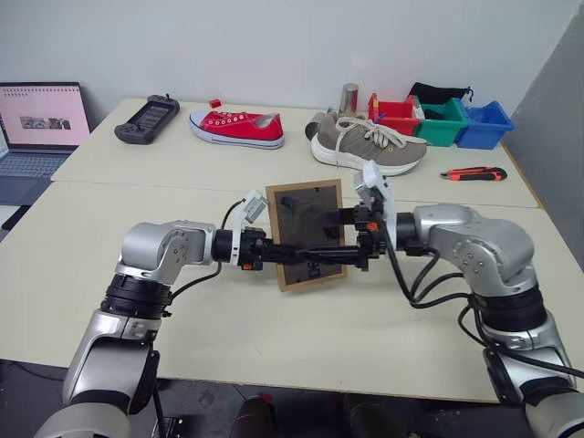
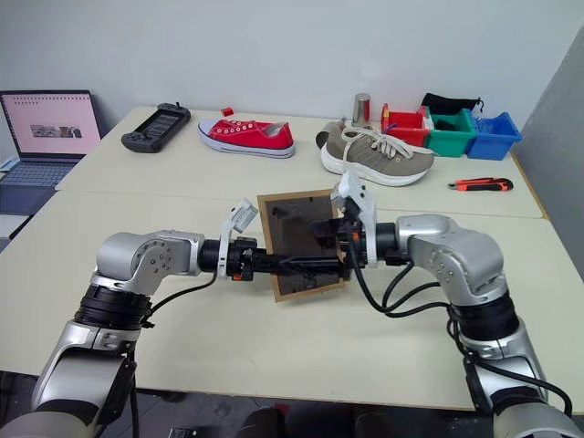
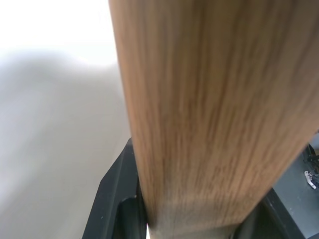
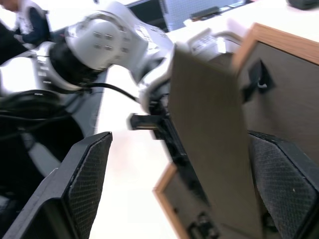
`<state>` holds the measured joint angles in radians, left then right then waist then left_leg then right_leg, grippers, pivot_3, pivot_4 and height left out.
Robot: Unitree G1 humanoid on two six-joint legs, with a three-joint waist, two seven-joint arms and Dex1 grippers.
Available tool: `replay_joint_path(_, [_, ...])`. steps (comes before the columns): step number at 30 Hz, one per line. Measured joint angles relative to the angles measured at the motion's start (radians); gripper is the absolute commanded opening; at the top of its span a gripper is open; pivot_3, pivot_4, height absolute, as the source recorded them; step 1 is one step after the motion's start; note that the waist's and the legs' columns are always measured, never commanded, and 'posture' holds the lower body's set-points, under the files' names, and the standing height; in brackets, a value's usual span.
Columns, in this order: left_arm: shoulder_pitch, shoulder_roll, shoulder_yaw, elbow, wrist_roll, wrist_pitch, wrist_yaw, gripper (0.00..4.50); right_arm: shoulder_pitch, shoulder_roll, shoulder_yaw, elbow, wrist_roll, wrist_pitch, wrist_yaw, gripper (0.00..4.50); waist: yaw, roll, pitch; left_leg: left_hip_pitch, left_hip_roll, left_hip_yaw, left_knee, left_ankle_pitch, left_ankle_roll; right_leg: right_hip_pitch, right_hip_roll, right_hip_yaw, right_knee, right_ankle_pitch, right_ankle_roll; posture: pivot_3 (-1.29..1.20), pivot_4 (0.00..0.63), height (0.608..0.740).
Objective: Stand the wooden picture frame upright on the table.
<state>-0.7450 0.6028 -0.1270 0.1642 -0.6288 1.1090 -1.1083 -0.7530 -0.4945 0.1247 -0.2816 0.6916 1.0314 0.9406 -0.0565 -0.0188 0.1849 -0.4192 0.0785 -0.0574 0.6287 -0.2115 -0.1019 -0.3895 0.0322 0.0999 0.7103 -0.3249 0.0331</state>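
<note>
A: While the wooden picture frame (image 1: 308,235) hangs in the air over the surface (image 1: 274,328), its dark back panel faces the head camera and it tilts slightly. What grips it?

B: The left claw (image 1: 274,251) is clenched on the frame's left edge. In the left wrist view the light-wood edge (image 3: 209,114) runs straight up between the two black fingers (image 3: 117,199), pressed against them.

A: And the right claw?

B: The right claw (image 2: 339,239) sits at the frame's right side, jaws spread wide. In the right wrist view its two black pads (image 4: 89,184) stand far apart, with the fold-out stand (image 4: 209,144) swung out from the back panel between them. One pad lies just beside the stand; I cannot tell whether it touches. It is not grasping anything.

A: Frame contact with the surface?

B: None visible; the lower edge is above the tabletop, well in front of the seam between the two sections.

A: Anything on the far section?

B: A red sneaker (image 1: 237,128), a grey-beige sneaker (image 1: 370,146), a black game controller (image 1: 146,119), a metal cylinder (image 1: 349,98), three bins in red (image 1: 397,116), green (image 1: 443,123) and blue (image 1: 484,125), and a utility knife (image 1: 474,173). An open laptop (image 1: 38,128) stands at the left edge.
</note>
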Motion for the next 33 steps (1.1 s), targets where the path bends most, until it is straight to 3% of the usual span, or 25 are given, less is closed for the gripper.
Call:
replay_joint_path(5, [0.005, 0.0, 0.0, -0.003, 0.001, 0.0, -0.006, 1.29, 0.032, -0.064, -0.023, -0.026, 0.017, -0.002, 0.015, 4.38, -0.001, 0.0, 0.0, 0.0, 0.0, 0.0, 0.0, 0.0, 0.0, 0.0, 0.0, 0.0, 0.0, 0.0, 0.0, 0.0, 0.15, 0.74])
replay_joint_path(10, [0.006, -0.002, 0.0, -0.003, 0.002, 0.001, -0.001, 1.29, 0.073, -0.103, -0.013, 0.071, -0.108, -0.124, -0.026, 4.38, 0.0, 0.0, 0.0, 0.0, 0.0, 0.0, 0.0, 0.0, 0.0, 0.0, 0.0, 0.0, -0.001, 0.0, 0.0, 0.0, 0.15, 0.74])
replay_joint_path(15, [0.004, -0.013, 0.035, 0.01, -0.041, 0.084, 0.007, 1.29, 0.153, -0.245, -0.031, 0.144, -0.241, -0.351, 0.025, 4.38, 0.004, -0.001, 0.001, -0.003, 0.0, 0.0, 0.0, 0.0, 0.0, 0.0, 0.0, 0.0, -0.005, 0.0, 0.0, 0.0, 0.15, 0.74])
replay_joint_path(18, [0.004, -0.01, 0.078, 0.028, -0.092, 0.191, 0.009, 1.29, 0.221, -0.317, -0.026, 0.227, -0.425, -0.757, 0.061, 4.38, 0.002, -0.001, 0.001, -0.003, 0.0, 0.0, 0.0, 0.0, 0.0, 0.0, 0.0, -0.001, -0.006, 0.0, 0.0, 0.0, 0.15, 0.74])
replay_joint_path(21, [0.004, -0.009, 0.1, 0.03, -0.134, 0.282, 0.012, 1.29, 0.229, -0.319, -0.005, 0.334, -0.56, -1.09, 0.057, 4.38, -0.006, -0.001, 0.001, -0.002, 0.0, 0.001, 0.0, 0.0, 0.0, 0.001, 0.0, 0.0, -0.006, 0.0, 0.001, 0.0, 0.15, 0.74])
replay_joint_path(27, [0.003, -0.069, 0.155, 0.027, -0.281, 0.495, 0.089, 1.29, 0.068, -0.202, 0.066, 0.701, -0.932, -1.969, -0.225, 4.38, -0.022, -0.002, 0.002, 0.001, 0.0, 0.001, 0.001, 0.0, 0.0, 0.001, 0.0, 0.0, 0.001, 0.0, 0.0, 0.0, 0.15, 0.74])
replay_joint_path(33, [0.003, -0.064, 0.15, 0.037, -0.467, 0.501, 0.195, 1.29, -0.007, -0.147, 0.098, 0.868, -1.047, -2.298, -0.356, 4.38, -0.021, -0.002, 0.002, 0.002, 0.0, 0.0, 0.001, 0.002, -0.004, 0.002, -0.001, 0.001, 0.002, 0.0, 0.0, 0.0, 0.15, 0.74])
